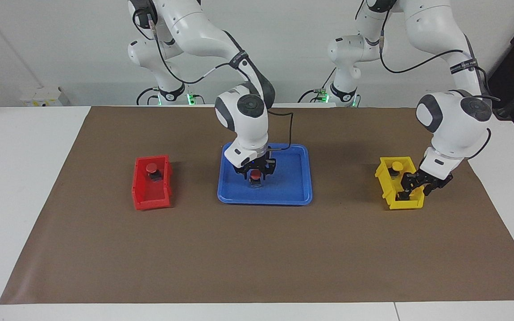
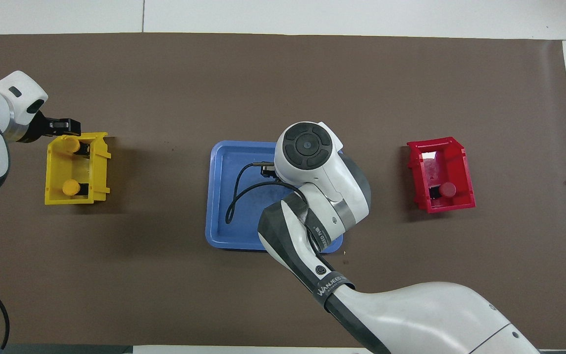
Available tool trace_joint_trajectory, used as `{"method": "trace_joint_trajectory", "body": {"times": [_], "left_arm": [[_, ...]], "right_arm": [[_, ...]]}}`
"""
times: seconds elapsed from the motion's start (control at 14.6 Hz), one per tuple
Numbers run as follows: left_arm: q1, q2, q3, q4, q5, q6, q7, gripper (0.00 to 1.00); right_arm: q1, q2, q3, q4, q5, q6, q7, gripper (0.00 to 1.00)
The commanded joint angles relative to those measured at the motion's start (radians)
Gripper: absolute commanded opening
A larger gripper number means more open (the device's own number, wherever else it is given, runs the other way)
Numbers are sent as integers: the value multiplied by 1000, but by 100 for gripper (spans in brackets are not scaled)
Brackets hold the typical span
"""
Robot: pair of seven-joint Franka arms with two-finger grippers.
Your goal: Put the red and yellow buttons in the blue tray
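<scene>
Over the blue tray (image 1: pixel 292 187) at the counter's middle, the right end effector (image 1: pixel 255 174) is straddling 1 red button (image 1: pixel 255 174); grip state undeterminable. The left end effector (image 1: pixel 411 187) is entering the yellow bin (image 1: pixel 406 204), where 2 yellow buttons (image 2: pixel 70 187) are waiting; grip undeterminable.

I see the right gripper (image 1: pixel 255 171) low in the blue tray (image 1: pixel 292 189), over 1 red button (image 1: pixel 255 174). The left gripper (image 1: pixel 411 186) reaches into the yellow bin (image 1: pixel 388 187), beside 1 yellow button (image 1: pixel 397 167). The red bin (image 1: pixel 143 189) holds 1 red button (image 1: pixel 151 168).
</scene>
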Motion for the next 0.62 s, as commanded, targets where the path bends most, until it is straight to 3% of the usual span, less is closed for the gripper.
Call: {"method": "trace_joint_trajectory", "body": {"times": [0.0,0.14,0.27,0.48,0.55], "left_arm": [[17,-5,-5,-15,-1,20,20,67],[7,-7,-6,-22,-1,18,18,68],[3,-19,-5,-61,-1,23,21,68],[3,-25,-6,-81,-1,23,28,68],[3,-26,-6,-84,-1,23,28,66]], "right_arm": [[-48,-43,-6,74,-41,-135,-28,91],[-153,-136,-3,48,-48,-198,-187,90],[-278,-243,0,-47,-38,-263,-346,90],[-425,-383,-1,-231,-32,-240,-607,90],[-468,-396,0,-265,-30,-212,-673,90]]}}
